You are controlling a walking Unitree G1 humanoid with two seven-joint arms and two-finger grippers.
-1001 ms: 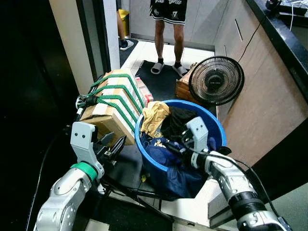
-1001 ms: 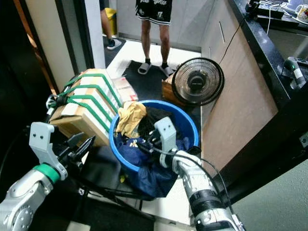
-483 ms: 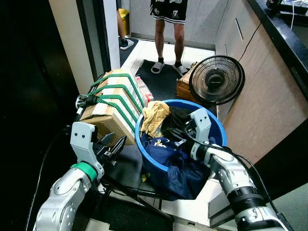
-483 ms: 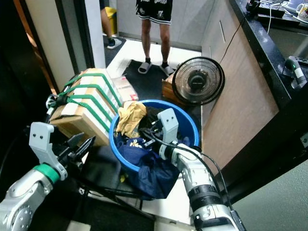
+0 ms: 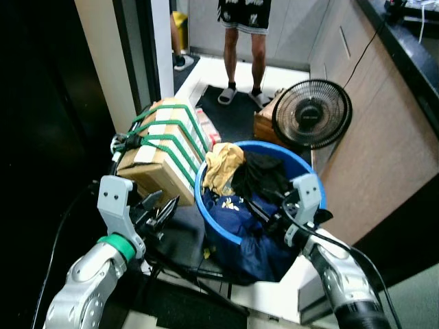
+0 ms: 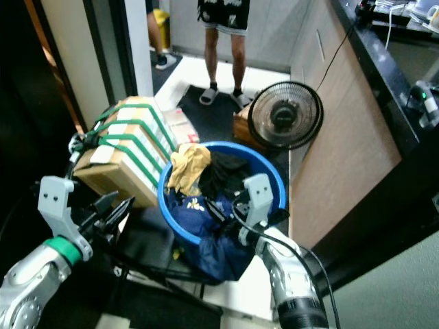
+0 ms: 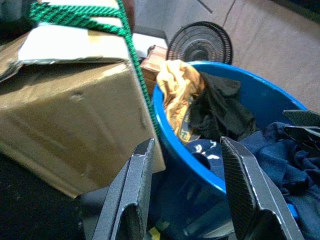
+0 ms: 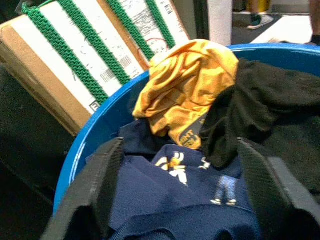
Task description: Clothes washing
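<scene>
Crowding the blue basin [image 5: 206,205] — strapped box [image 5: 161,154], fan [image 5: 312,113], person's legs [image 5: 243,48] — both tools spread open

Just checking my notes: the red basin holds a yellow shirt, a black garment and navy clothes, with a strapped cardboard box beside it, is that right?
One slip: the basin is blue, as the left eye view shows. The yellow shirt, black garment, navy clothes and strapped cardboard box are as you said.
</scene>
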